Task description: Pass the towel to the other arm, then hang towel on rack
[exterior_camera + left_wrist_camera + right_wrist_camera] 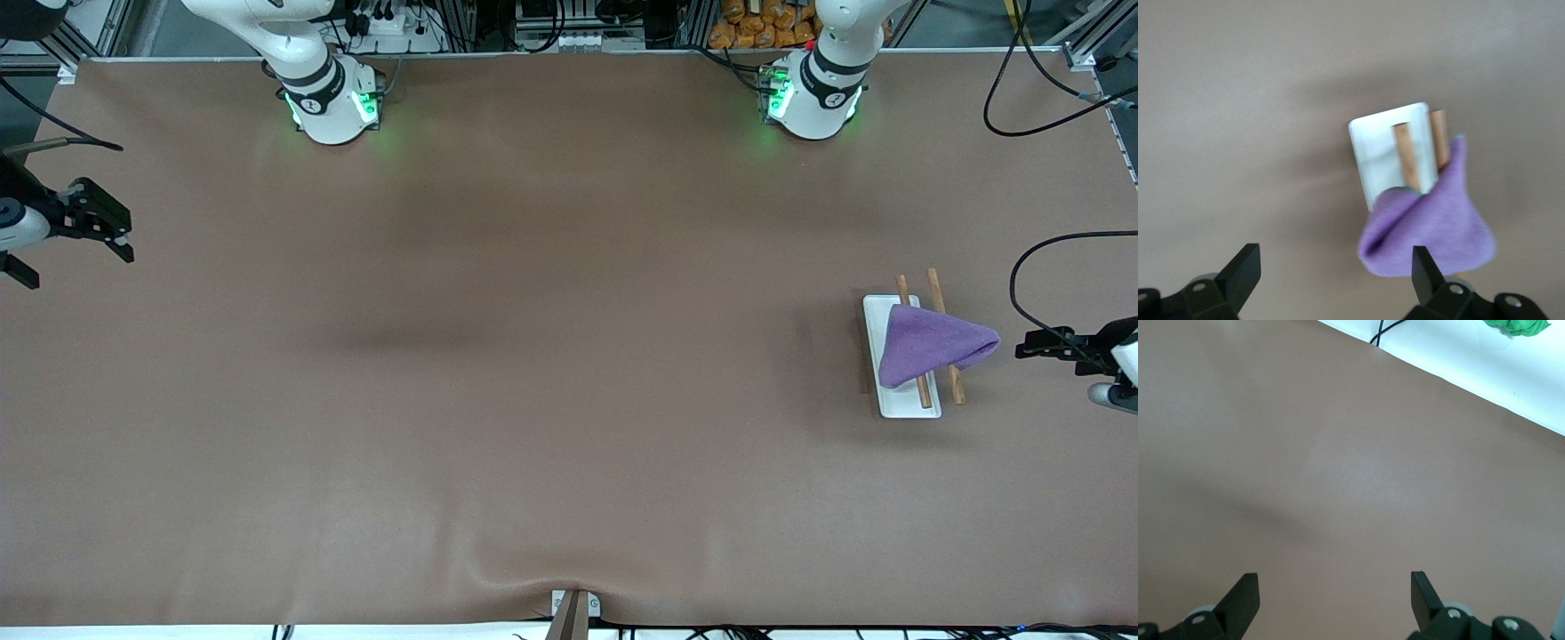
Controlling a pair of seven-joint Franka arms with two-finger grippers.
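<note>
The brown counter (533,356) carries the rack (898,402) toward the left arm's end, the purple towel (933,345) draped over its two rods. The left hand (1031,345) hovers just beside it, fingers spread. The right hand (111,233) waits, spread, over its own end.

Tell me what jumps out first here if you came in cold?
The purple towel draped over the rack, at the left arm's end of the table, stands out against the plain brown table. The left gripper hangs open beside it, holding nothing. The right gripper waits open at the right arm's end of the table.
</note>
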